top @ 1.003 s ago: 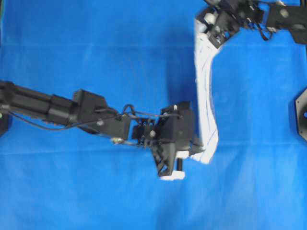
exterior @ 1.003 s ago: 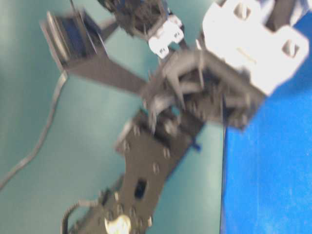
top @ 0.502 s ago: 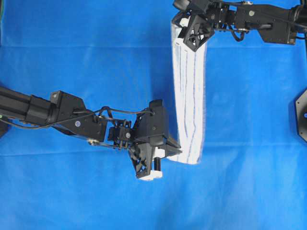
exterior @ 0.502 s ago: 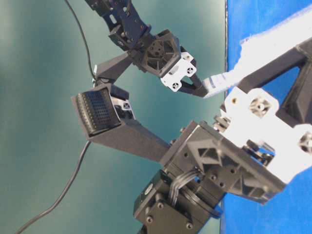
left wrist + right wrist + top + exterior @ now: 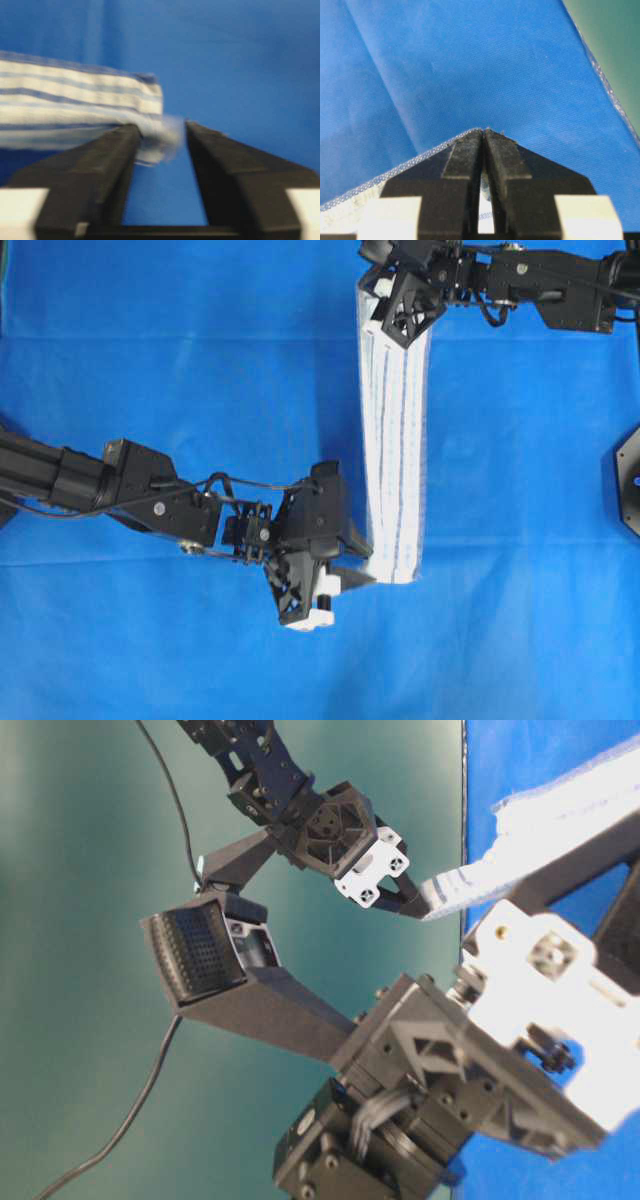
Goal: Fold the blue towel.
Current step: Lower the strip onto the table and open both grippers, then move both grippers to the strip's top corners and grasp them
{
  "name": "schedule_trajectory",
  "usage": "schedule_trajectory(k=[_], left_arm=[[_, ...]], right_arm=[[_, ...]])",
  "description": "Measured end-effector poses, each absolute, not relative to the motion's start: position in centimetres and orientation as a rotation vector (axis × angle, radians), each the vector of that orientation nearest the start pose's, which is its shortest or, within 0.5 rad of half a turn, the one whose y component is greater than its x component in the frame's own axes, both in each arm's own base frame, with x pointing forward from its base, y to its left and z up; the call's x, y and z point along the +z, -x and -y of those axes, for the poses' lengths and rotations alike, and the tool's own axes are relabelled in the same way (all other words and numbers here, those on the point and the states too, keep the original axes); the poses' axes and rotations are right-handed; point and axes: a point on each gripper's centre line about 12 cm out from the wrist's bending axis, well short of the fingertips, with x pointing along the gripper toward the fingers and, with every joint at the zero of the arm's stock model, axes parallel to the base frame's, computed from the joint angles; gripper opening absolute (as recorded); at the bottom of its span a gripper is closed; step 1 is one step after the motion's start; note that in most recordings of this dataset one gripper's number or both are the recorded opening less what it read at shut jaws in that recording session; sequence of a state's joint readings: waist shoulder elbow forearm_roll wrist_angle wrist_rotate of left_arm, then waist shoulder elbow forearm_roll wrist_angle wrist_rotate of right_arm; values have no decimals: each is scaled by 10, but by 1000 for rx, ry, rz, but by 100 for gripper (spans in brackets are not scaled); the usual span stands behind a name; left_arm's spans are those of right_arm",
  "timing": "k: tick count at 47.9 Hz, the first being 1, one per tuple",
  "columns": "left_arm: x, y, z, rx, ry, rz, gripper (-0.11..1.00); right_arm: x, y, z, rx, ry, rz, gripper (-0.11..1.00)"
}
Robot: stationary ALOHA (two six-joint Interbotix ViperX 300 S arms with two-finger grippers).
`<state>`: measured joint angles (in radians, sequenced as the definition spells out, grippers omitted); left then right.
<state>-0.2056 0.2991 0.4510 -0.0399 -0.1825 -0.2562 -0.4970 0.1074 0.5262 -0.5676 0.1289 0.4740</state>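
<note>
**Striped cloth laid in a long strip, one end let go**

Overhead: the blue-striped white towel [image 5: 396,455] lies as a narrow strip on the blue background cloth [image 5: 180,360]. To finish this fold well, both ends should be set flat before either arm pulls away.

Table-level: the right gripper [image 5: 415,906] pinches the towel's far end.

Left wrist: the left gripper [image 5: 161,137] stands parted, the towel's corner loose between its fingers.

Right wrist: jaws clenched on the towel's edge.
</note>
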Motion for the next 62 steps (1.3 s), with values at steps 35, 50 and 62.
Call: schedule_trajectory(k=[35,50,62], left_arm=[[214,-396,21,-22,101,-478,53],[223,-358,-41,132,93,-322,53],[223,-320,-57,191,87,-245,53]], right_arm=[[203,-326,157,-419,30,-681,54],[212,-274,104,-337,-50,-526,54],[202,-241,84,-321,-124,-482,54]])
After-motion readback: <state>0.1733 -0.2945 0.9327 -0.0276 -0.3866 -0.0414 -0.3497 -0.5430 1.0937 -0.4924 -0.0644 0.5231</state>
